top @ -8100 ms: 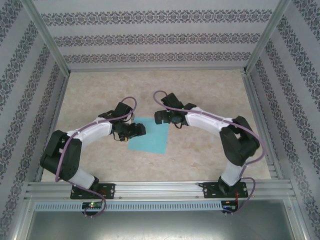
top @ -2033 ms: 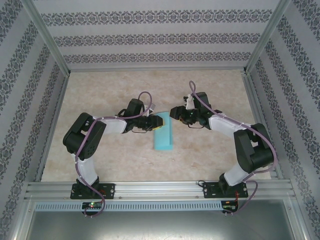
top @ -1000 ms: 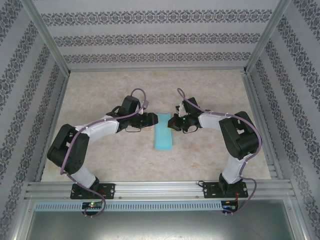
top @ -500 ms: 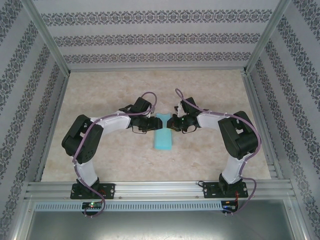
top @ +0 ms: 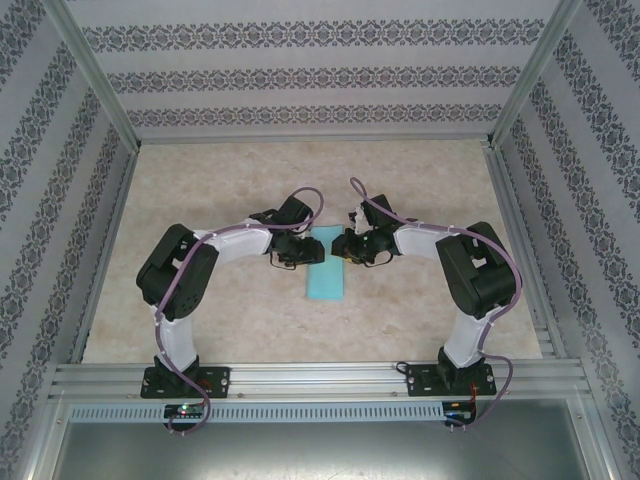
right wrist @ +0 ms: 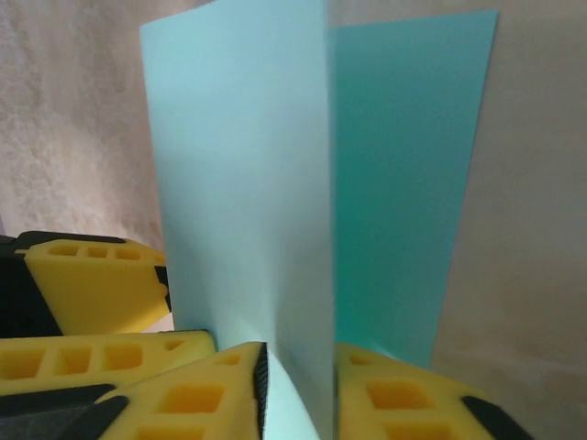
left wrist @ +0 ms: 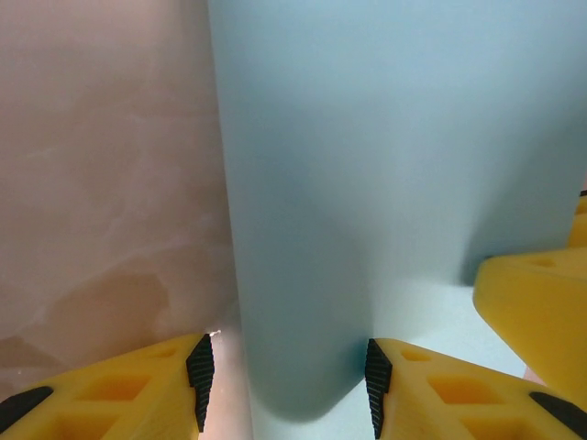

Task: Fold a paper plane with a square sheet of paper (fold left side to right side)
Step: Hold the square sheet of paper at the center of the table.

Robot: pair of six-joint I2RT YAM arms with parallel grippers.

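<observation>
- Right now the thin, light turquoise-blue square sheet of paper (top: 326, 285) lies mid-table btwn the two arms, folded lengthwise into a narrow strip. Its near end is free, so a tug at the far end could swing the strip askew.
- The left gripper (left wrist: 284, 371), yellow fingers w/ black pads, has its jaws well apart, straddling the rounded fold, which isn't pressed flat yet. Risk: pressing off-line sets a crooked crease & the edges won't match.
- The right gripper (right wrist: 298, 376) has its jaws a little apart w/ the upper flap standing in the gap; the lower layer lies flat beyond. Risk: the fold is soft, so the flap prob. springs open once let go, or a pad drags it as the arm backs off.
- Both grippers crowd the strip's far end, nearly tip to tip. A second yellow finger (left wrist: 532, 302), prob. the right gripper's, sits just beside the fold in the left wrist view. Each arm is the other's obstacle: a bump, or paper pinched btwn them, is the main hazard.
- Around: aluminium rail (top: 320, 378) w/ the arm bases at the near edge, beige marbled tabletop (top: 420, 180), grey-patterned walls (top: 320, 75) at the back & sides, well apart from the work.
</observation>
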